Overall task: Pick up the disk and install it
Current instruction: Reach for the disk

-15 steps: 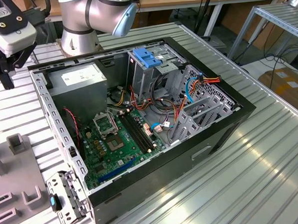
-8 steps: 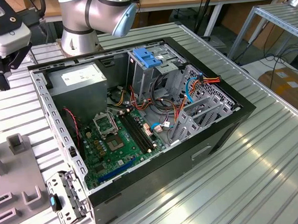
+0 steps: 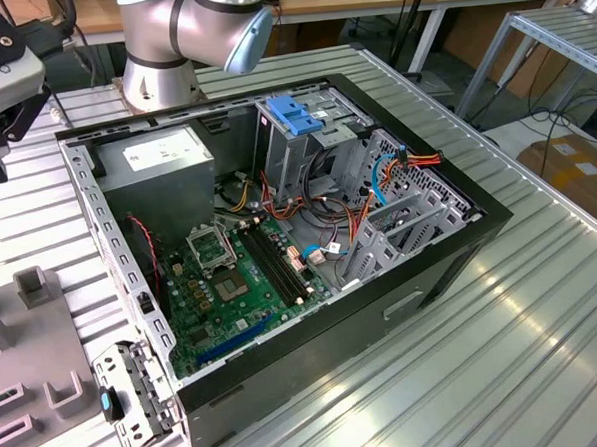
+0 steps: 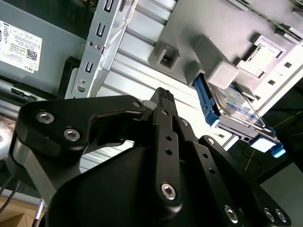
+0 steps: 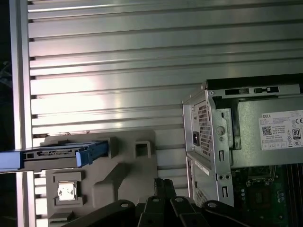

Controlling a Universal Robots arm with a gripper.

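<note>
The claw (image 4: 163,93) is closed with nothing between its jaws; the black links fold in toward one narrow tip. In both wrist views it hangs above the ribbed metal counter (image 5: 142,56), over the strip between a grey fixture (image 5: 128,170) and the open case (image 3: 286,364), and it is well apart from the disk (image 4: 236,111).

The disk stands on its short end in a slot of the fixture, held between grey blocks. A blue rail (image 4: 206,101) runs along the side facing the claw. In the first wrist view the disk (image 5: 61,153) is seen edge-on. The fixture sits at the counter's edge, and in the wrist views the top of the disk seems to reach out past that edge.

In the exterior view the case lies on its side in the middle of the counter with its panel off. Inside it, a grey box (image 3: 165,155) with a white sticker sits in the corner nearest the arm (image 3: 198,28). Beside the box stands a metal cage (image 3: 310,153) with a blue cap (image 3: 295,114). The green board (image 3: 231,277) fills the floor of the case, and orange, red and blue cables lie loose near the cage. The fixture (image 3: 36,367) lies by the counter's edge at the exterior view's left, just beside the case.
</note>
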